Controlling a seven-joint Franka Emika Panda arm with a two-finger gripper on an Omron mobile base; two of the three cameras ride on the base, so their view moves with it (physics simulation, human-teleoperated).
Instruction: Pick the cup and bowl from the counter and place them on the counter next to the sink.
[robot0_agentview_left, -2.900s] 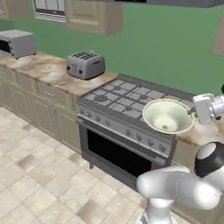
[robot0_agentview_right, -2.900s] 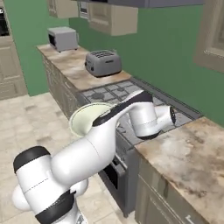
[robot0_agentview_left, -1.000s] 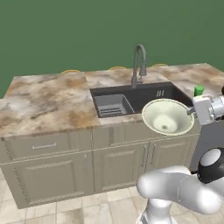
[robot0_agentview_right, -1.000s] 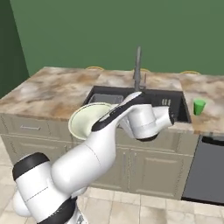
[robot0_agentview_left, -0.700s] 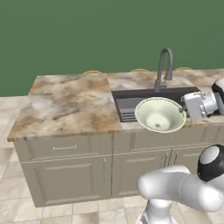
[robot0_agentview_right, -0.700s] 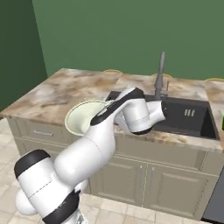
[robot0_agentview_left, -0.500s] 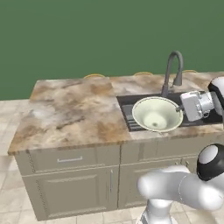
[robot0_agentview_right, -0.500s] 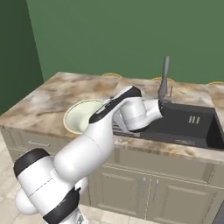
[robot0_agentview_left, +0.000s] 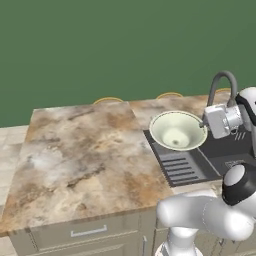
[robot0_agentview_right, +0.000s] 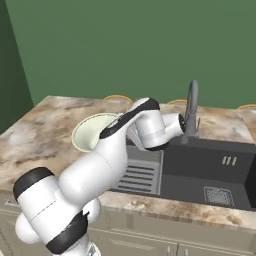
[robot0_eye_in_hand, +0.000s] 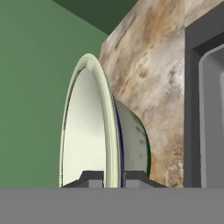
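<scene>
Gripper (robot0_eye_in_hand: 113, 177): finger tips cut off at the hand view's lower edge, pinched tight on the rim of the bowl (robot0_agentview_left: 176, 131), one tip on each face.
Bowl: held in the air over the ribbed drain part of the sink (robot0_agentview_left: 210, 155), edge-on in the hand view; partly hidden behind the arm in the right base view.
Arm: forearm level, reaching sideways from the tap (robot0_agentview_right: 191, 111) toward the counter (robot0_agentview_left: 85, 155).

The arm reaches forward, its end effector (robot0_eye_in_hand: 112, 177) clamped, fingertips nearly together.
</scene>
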